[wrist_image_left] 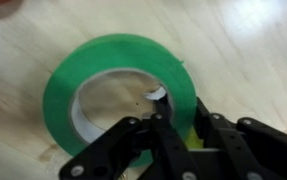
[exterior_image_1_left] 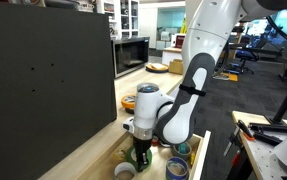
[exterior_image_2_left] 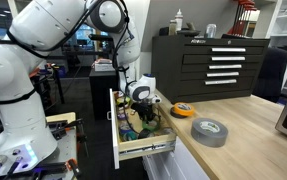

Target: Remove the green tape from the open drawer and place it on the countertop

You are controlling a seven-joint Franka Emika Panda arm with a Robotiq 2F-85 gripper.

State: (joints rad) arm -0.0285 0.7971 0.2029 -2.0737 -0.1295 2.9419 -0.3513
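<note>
The green tape roll fills the wrist view, lying on the light wooden bottom of the open drawer. My gripper is closing on the roll's near right rim, one finger inside the ring and one outside. In both exterior views the gripper reaches down into the open drawer, and the green tape shows as a dark green patch between the fingers. The wooden countertop lies beside the drawer.
A grey tape roll and a yellow-black roll lie on the countertop. Other tape rolls sit in the drawer. A black tool chest stands behind, a black cabinet beside the drawer.
</note>
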